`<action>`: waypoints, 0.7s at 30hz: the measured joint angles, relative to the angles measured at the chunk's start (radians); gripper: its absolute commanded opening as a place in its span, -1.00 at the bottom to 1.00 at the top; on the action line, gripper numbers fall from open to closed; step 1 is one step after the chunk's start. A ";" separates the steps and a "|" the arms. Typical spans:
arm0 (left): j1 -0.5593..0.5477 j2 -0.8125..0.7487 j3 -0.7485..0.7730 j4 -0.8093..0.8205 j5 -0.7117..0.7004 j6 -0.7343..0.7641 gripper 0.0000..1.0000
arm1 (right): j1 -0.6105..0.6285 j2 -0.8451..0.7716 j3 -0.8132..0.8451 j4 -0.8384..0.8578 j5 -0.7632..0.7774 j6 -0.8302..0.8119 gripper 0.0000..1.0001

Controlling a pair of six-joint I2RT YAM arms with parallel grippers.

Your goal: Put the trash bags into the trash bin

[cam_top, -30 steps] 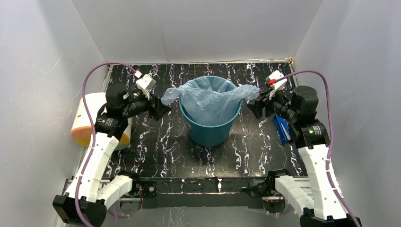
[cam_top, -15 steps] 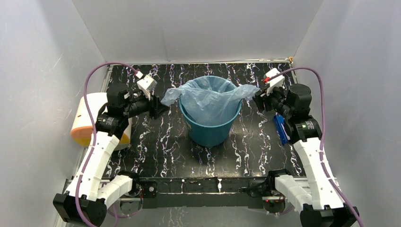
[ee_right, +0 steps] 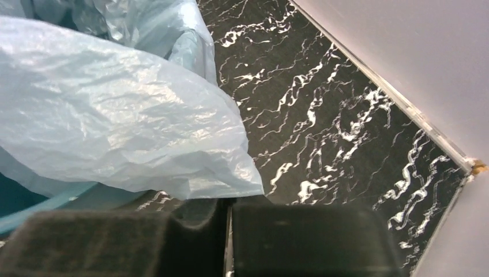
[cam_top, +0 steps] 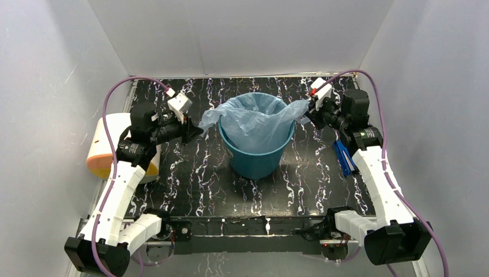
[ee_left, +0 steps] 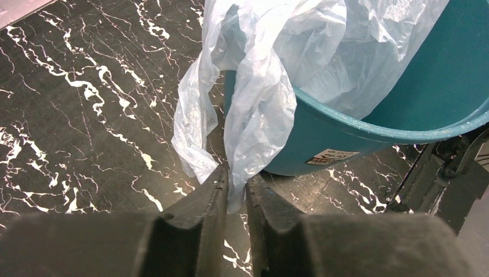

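The teal trash bin (cam_top: 256, 158) stands upright mid-table. The light-blue trash bag (cam_top: 254, 118) hangs inside it, with a flap spilling over each side of the rim. My left gripper (cam_top: 195, 130) is at the left flap. In the left wrist view its fingers (ee_left: 216, 190) pinch a fold of the bag (ee_left: 259, 115) just outside the bin wall (ee_left: 415, 98), so it is shut on the film. My right gripper (cam_top: 307, 115) is at the right flap. In the right wrist view the bag's edge (ee_right: 144, 133) runs into my right gripper (ee_right: 228, 203), which is shut on it.
A cream cylinder with an orange end (cam_top: 109, 147) lies at the table's left edge, behind my left arm. A blue object (cam_top: 344, 157) lies on the marbled black tabletop (cam_top: 190, 173) under my right arm. White walls close in on three sides.
Both grippers have closed on the bag's flaps. My right arm swung in toward the bin's rear right rim. The left flap has barely moved.
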 measured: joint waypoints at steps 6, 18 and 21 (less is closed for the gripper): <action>0.000 -0.001 -0.002 -0.001 -0.003 -0.004 -1.00 | 0.000 -0.095 -0.029 0.024 0.025 0.038 -1.00; 0.000 -0.001 -0.137 0.079 0.014 -0.116 -1.00 | 0.000 -0.261 -0.246 0.039 0.035 0.245 -1.00; 0.000 -0.001 -0.167 0.105 0.026 -0.145 -1.00 | 0.000 -0.264 -0.288 0.048 0.010 0.291 -1.00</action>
